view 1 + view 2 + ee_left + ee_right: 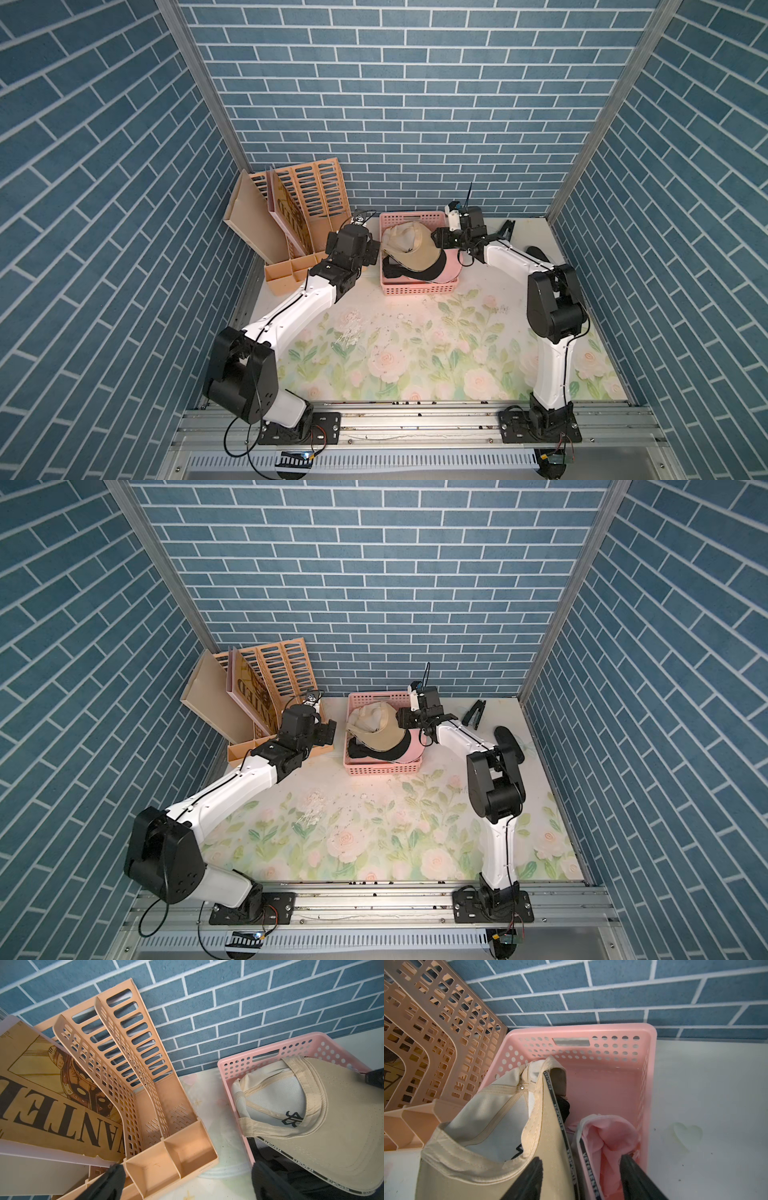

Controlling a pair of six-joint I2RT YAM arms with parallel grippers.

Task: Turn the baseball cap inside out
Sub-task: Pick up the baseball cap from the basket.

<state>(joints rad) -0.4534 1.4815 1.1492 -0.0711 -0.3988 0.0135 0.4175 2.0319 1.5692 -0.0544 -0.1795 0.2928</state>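
right claw (pixel 580 1157) is down at the right side of the pink basket (pixel 652 1068), jaws part-way apart; one finger lies on the brim of the beige cap (pixel 542 1118), the other presses the pink cap (pixel 608 1138); can't tell whether I actually have a grip on either; left claw (pixel 188 1165) is wide and empty, hanging over the tabletop (pixel 415 345) just beside the basket's left wall

beige cap is the top of the pile, underside up, brim toward me, lying over a black cap (pixel 395 268); I take it as the target; can't tell whether its crown is already pushed through

step in hand, as I read it: get one cap out of the basket; my straddle spans two caps, so closing here likely drags the pink one along; better to shift onto the beige brim alone, pinch the stiff edge, lift straight up clear of the rim; then bring the left claw in on the sweatband

beyond: file organiser (pixel 316 195) leaning on the back wall; keep the left elbow off it
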